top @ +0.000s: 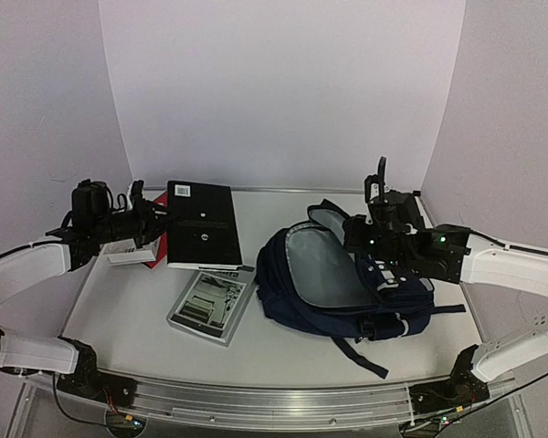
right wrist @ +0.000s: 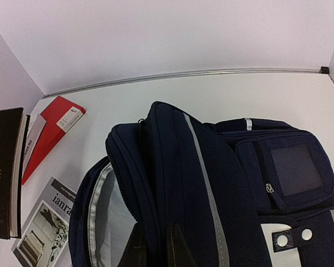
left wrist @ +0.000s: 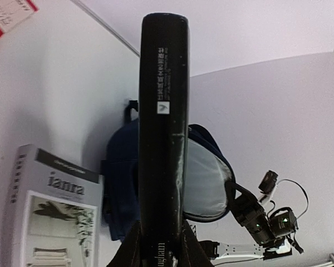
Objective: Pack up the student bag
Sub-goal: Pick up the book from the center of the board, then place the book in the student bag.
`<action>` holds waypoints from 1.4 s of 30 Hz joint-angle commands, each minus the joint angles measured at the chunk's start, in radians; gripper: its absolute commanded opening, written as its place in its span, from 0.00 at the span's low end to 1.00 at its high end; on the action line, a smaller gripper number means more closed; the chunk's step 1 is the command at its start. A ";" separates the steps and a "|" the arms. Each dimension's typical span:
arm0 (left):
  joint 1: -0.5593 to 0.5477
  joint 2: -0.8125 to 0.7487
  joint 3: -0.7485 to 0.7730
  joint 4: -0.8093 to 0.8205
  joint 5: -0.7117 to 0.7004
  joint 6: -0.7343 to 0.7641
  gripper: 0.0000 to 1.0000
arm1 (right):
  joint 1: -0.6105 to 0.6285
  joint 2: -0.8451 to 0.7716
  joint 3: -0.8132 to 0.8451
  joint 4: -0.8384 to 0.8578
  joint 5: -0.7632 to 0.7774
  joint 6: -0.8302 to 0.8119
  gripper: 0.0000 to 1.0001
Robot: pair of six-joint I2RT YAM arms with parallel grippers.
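Navy striped fabric right of centre on the counter [top: 283, 356]: student bag [top: 402, 306], lying down, mouth gaping left toward the books, grey lining exposed. Pinched at the upper rim of that mouth by right gripper [right wrist: 154, 245], closed on the fabric. Left gripper [left wrist: 158, 250] clamped on the near end of the black book [top: 204, 224], spine facing its wrist camera, bag opening dead ahead beyond it. Step in hand, by my read: feed black book into bag. Suggest lifting clear of the red book [right wrist: 50, 130] at its left edge first, then going in narrow edge first and low, aimed at the lining rather than the rim. Hold rim high and taut with the right to stop the mouth folding shut. Steer round the grey paperback [top: 212, 306] lying between. Unclear: whether black book already off the counter; depth of bag behind the lining; left fingertips cut off at bottom edge of wrist view; right fingertips half buried in fabric; spine print too small to read.
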 commanded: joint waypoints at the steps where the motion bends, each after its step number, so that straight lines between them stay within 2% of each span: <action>1: -0.120 0.008 0.133 0.066 -0.038 -0.087 0.00 | 0.009 -0.026 0.128 0.152 -0.001 0.013 0.00; 8: -0.324 0.145 0.212 0.192 -0.112 -0.176 0.00 | 0.029 0.011 0.183 0.152 0.015 0.007 0.00; 14: -0.424 0.254 0.214 0.368 -0.128 -0.270 0.00 | 0.052 0.048 0.220 0.152 0.047 -0.010 0.00; 22: -0.476 0.385 0.226 0.415 -0.142 -0.365 0.00 | 0.078 0.085 0.251 0.153 0.097 -0.038 0.00; 28: -0.489 0.504 0.245 0.497 -0.213 -0.387 0.00 | 0.110 0.107 0.265 0.174 0.099 -0.050 0.00; 33: -0.503 0.596 0.323 0.559 -0.294 -0.354 0.00 | 0.132 0.111 0.262 0.178 0.100 -0.037 0.00; 42: -0.581 0.750 0.428 0.559 -0.473 -0.258 0.00 | 0.150 0.148 0.260 0.199 0.090 -0.012 0.00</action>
